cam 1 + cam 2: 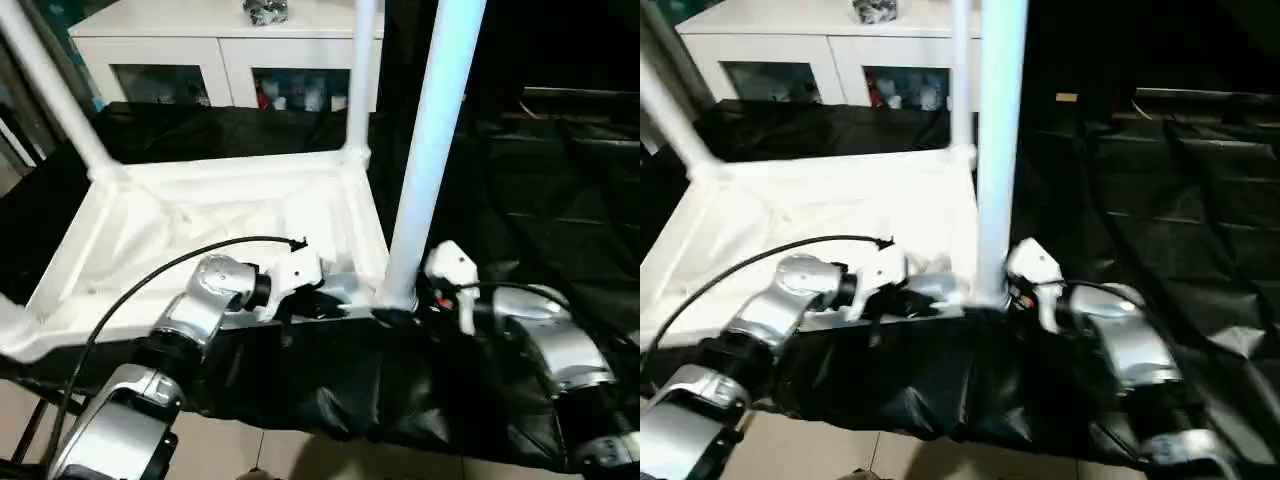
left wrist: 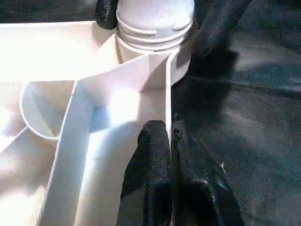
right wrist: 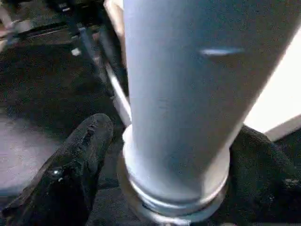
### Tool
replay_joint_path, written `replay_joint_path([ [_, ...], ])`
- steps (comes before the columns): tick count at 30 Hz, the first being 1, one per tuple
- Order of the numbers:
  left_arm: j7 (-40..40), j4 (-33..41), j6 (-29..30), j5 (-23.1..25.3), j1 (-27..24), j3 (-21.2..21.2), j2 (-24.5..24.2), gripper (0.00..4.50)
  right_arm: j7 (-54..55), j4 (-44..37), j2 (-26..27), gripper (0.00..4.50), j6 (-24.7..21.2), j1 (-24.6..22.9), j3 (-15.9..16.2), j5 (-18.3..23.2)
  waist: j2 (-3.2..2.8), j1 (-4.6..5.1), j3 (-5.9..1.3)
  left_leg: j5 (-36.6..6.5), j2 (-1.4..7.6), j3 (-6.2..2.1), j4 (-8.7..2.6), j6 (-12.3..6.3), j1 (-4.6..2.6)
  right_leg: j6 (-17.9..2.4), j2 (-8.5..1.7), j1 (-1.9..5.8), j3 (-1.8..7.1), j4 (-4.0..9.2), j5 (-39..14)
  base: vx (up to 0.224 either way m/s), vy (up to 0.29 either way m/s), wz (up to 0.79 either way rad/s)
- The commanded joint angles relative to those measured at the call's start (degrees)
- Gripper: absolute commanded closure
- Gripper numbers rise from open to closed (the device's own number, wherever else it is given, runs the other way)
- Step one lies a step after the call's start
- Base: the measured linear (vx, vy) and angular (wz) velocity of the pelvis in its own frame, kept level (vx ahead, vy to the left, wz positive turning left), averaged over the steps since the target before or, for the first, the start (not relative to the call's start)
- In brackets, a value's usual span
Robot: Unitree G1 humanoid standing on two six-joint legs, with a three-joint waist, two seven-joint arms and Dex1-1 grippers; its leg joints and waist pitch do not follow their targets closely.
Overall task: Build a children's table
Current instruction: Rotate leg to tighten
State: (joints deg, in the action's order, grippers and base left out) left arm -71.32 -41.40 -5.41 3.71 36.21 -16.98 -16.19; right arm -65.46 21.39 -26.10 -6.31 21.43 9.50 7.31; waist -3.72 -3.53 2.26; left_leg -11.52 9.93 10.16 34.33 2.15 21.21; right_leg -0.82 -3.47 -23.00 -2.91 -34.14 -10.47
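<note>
I find no legible text, label, brand, number or sign in any of my views. The items behind the glass doors of the white cabinet (image 1: 220, 70) are too blurred for any print to be read.

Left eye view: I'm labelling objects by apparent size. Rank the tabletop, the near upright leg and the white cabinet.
1. tabletop
2. near leg, though nearness to the camera enlarges it
3. cabinet, partly cut off

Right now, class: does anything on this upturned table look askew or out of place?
Nothing stands out. The top lies underside up on the black cloth, legs upright in the corner sockets. The far-left leg's lean may be camera angle.
</note>
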Motion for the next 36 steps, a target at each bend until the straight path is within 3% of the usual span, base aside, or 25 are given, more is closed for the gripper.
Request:
replay_joint_path([
  [1,-1.06,0.82,-0.83,-1.03,0.22,-0.15,-1.18,4.5,-5.38,-1.44,-0.79,0.94,-0.39,-0.32,2.21,1.79,1.18,-0.31,-3.42,-7.43,3.34,-0.86,-3.56,-6.74,-0.26,-15.12,-4.91,3.3,2.3,3.51,-7.51,0.0,0.0,0.0],
  [4,-1.7,0.76,-1.02,-1.2,0.19,-0.21,-1.49,4.5,-6.2,-1.08,-0.98,1.25,0.41,-0.2,2.66,1.53,0.97,-0.53,-3.45,-7.16,3.46,-0.9,-3.6,-6.52,-0.29,-15.05,-4.89,3.17,2.29,3.5,-7.55,0.0,0.0,0.0],
  [10,-2.89,0.99,-1.31,-1.3,-0.3,-0.13,-1.91,4.5,-7.1,-0.63,-0.8,1.67,0.96,0.1,2.73,1.9,1.08,-0.6,-3.48,-6.86,3.37,-0.92,-3.58,-6.14,-0.25,-15.13,-4.88,3.26,2.27,3.41,-7.03,0.0,0.0,0.0],
  [19,-1.17,1.04,-1.7,-0.91,-1.16,-0.62,-1.87,4.5,-4.98,-2.31,0.16,1.78,-0.22,-2.49,2.69,2.15,1.21,-0.68,-3.41,-7.02,3.45,-0.89,-3.64,-6.17,-0.31,-14.6,-4.88,3.17,2.29,3.55,-8.06,0.0,0.0,0.0],
  [21,4.78,0.17,-0.98,0.67,-0.75,-0.44,0.27,4.5,3.31,-1.88,2.96,1.78,-0.35,-3.62,2.05,-0.36,1.41,-0.53,-3.25,-7.45,3.47,-0.89,-3.78,-5.71,-0.32,-14.33,-4.87,3.03,2.34,3.69,-9.13,0.0,0.0,0.0],
  [23,9.24,-0.71,-0.31,1.72,-0.25,-0.3,2.21,4.5,10.9,-0.14,5.78,1.8,0.03,-3.44,0.82,-2.32,1.29,-0.23,-2.95,-9.63,3.28,-0.98,-4.12,-4.12,-0.51,-13.34,-4.91,2.77,2.3,4.22,-13.76,0.0,0.0,0.0],
  [24,13.05,-1.38,0.73,1.94,0.18,0.04,4.72,4.5,17.7,1.55,8.86,1.8,-0.59,-2.91,-0.67,-3.23,1.36,0.45,-2.68,-12.4,3.07,-1.13,-4.43,-2.2,-0.74,-11.59,-4.98,2.76,2.24,4.92,-20.29,0.0,0.0,0.0],
  [26,16.89,-1.84,1.31,2.66,0.53,-0.32,7.72,4.5,24.42,2.77,12.61,1.8,-1.46,-2.41,-2.24,-3.39,1.31,0.95,-2.64,-13.56,3.05,-1.39,-4.62,-1.33,-0.68,-10.51,-5.02,2.75,2.29,5.15,-22.87,0.0,0.0,0.0],
  [28,18.91,-2.13,1.68,3.16,0.79,-0.7,9.46,4.5,28.38,3.26,14.87,1.8,-1.95,-2.07,-2.91,-3.63,1.39,1.32,-2.72,-14.55,3.09,-1.42,-4.71,-1.09,-0.9,-10.2,-4.89,2.62,2.41,5.27,-22.43,0.0,0.0,0.0],
  [30,21.87,-2.58,2.66,3.75,1.31,-1.26,12.38,4.5,36.38,4.5,18.82,1.8,-2.45,-1.0,-3.53,-5.3,0.99,1.65,-2.63,-14.9,2.85,-1.31,-4.64,-1.1,-0.94,-10.41,-4.84,2.39,2.55,5.42,-21.75,0.0,0.0,0.0],
  [31,23.15,-2.66,3.03,4.1,1.47,-1.71,13.92,4.5,41.34,5.38,21.18,1.8,-3.06,-0.16,-4.09,-6.19,1.11,1.81,-2.66,-14.68,2.7,-1.42,-4.74,-1.1,-0.67,-10.17,-4.94,2.66,2.53,5.36,-22.29,0.0,0.0,0.0],
  [33,24.36,-2.44,3.46,4.6,1.39,-2.04,15.71,4.5,43.54,5.96,23.87,1.8,-3.0,0.66,-4.5,-5.87,0.54,1.95,-2.66,-15.34,2.69,-1.46,-4.72,-0.85,-0.88,-9.54,-4.94,2.49,2.58,5.54,-23.38,0.0,0.0,0.0],
  [36,24.58,-1.7,3.61,4.92,1.09,-2.28,16.52,4.5,43.21,5.43,24.83,1.8,-1.39,0.78,-3.7,-6.31,0.66,1.9,-2.6,-16.11,2.7,-1.43,-4.85,-1.42,-1.04,-9.3,-4.85,2.49,2.66,5.77,-23.28,0.0,0.0,0.0],
])
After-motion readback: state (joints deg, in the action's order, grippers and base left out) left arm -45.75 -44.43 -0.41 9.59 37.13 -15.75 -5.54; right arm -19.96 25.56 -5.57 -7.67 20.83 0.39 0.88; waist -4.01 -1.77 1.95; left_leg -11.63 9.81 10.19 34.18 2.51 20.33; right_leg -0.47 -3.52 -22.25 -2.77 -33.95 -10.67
